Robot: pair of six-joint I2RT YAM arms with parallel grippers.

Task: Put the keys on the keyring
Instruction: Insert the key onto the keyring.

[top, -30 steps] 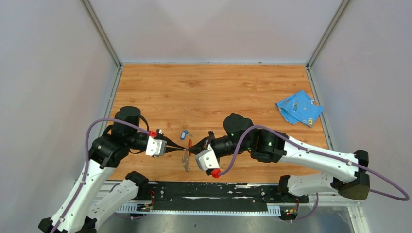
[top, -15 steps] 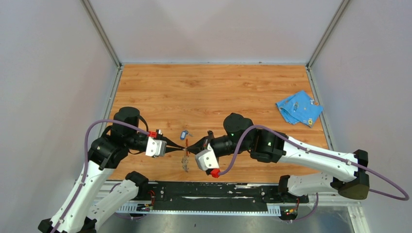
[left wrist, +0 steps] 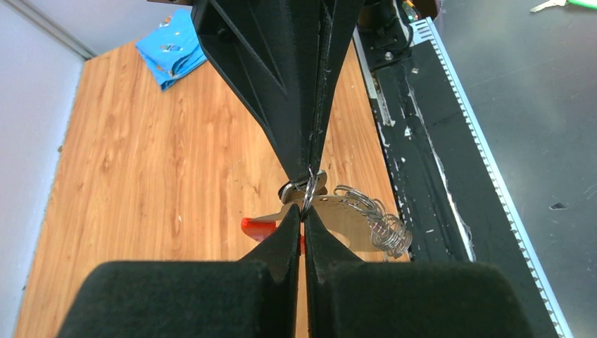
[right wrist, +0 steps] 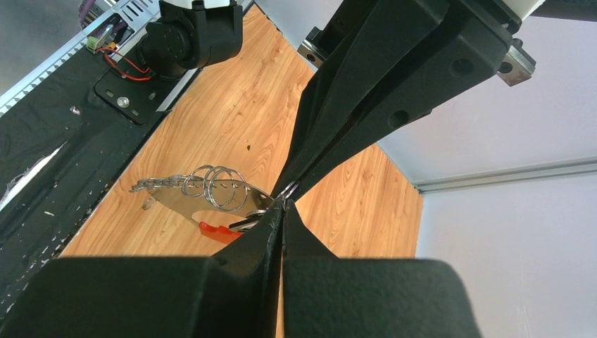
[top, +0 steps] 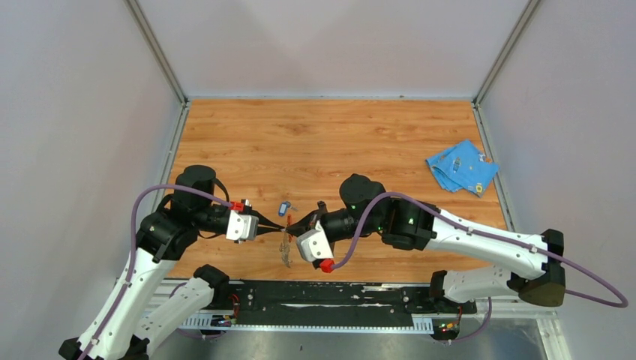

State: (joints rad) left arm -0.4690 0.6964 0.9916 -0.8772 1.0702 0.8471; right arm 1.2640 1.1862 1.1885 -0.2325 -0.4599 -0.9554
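The left gripper (left wrist: 304,217) fills the bottom of the left wrist view, jaws pressed together with no gap showing. Its tips cover the lower edge of the small ring (left wrist: 308,191). The right gripper (left wrist: 310,166) comes down from top centre, also closed, and covers the ring's upper edge, so both are clamped on that ring, tip to tip.

The keyring (left wrist: 350,224) sits just right of and below the meeting tips. It is a silvery plate with loose wire coils at its right end, and a red part (left wrist: 257,226) pokes out left of the fingers. A dark bit beside the ring is too small to name.

In the top view the keyring dangles from the tips toward the bottom edge, thin and blurred. Whether its low end touches the table (top: 337,142) cannot be told. The blue key (top: 283,208) lies on the table just above the tips, apart from them. The black key cannot be made out. A cloth (top: 461,166) lies at far right.
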